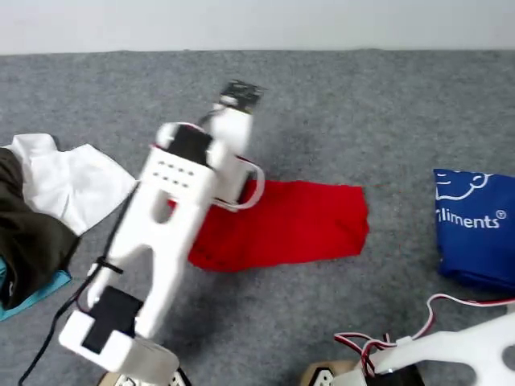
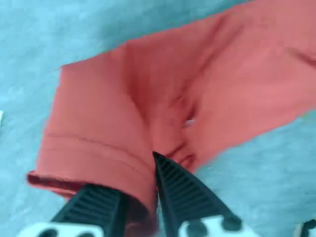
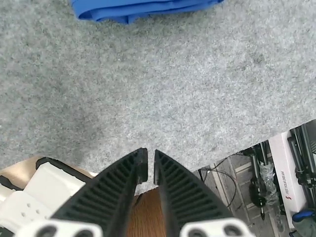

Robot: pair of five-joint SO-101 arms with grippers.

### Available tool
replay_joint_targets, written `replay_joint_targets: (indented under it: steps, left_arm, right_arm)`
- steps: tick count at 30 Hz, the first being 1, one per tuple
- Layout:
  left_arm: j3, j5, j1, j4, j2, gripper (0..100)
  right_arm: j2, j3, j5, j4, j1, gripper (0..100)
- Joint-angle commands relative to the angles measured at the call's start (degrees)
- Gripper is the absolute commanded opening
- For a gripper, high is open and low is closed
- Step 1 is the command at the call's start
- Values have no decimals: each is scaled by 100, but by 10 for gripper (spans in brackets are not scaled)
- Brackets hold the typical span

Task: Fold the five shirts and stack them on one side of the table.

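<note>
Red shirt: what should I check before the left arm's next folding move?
1. Left gripper clamped on the red shirt edge: ok.
2. Red shirt lying flat: not ok, it is creased and bunched near the grip.
3. Number of layers in the grip: cannot tell.
4. Right gripper clear of the red shirt: ok, it is shut and empty over the bare table.
5. Blue shirt folded and set at the table's side: ok.
6. White shirt and dark shirt folded: not ok, they lie in a loose heap at the other side.
</note>
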Motion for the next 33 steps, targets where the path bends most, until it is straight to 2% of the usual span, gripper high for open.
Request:
replay_joint_targets:
  steps: [1, 9, 21, 23, 27, 33]
  left_arm:
    - [-84, 123, 721, -352, -316, 13]
    - [-84, 123, 1609, -1248, -114, 13]
    - [-92, 114, 2066, -2365, 818, 18]
    - [-92, 97, 2215, -2365, 923, 64]
    - [-92, 132, 2277, -2347, 958, 223]
    - [-119, 62, 1873, -2154, 651, 242]
  right_arm:
    - [-207, -9, 9, 207, 48, 41]
    - [-207, -9, 18, 189, 48, 41]
    - [-207, -9, 26, 207, 48, 41]
    - [-207, -9, 26, 207, 48, 41]
    - [-207, -9, 9, 224, 48, 41]
    - [-207, -9, 9, 224, 57, 41]
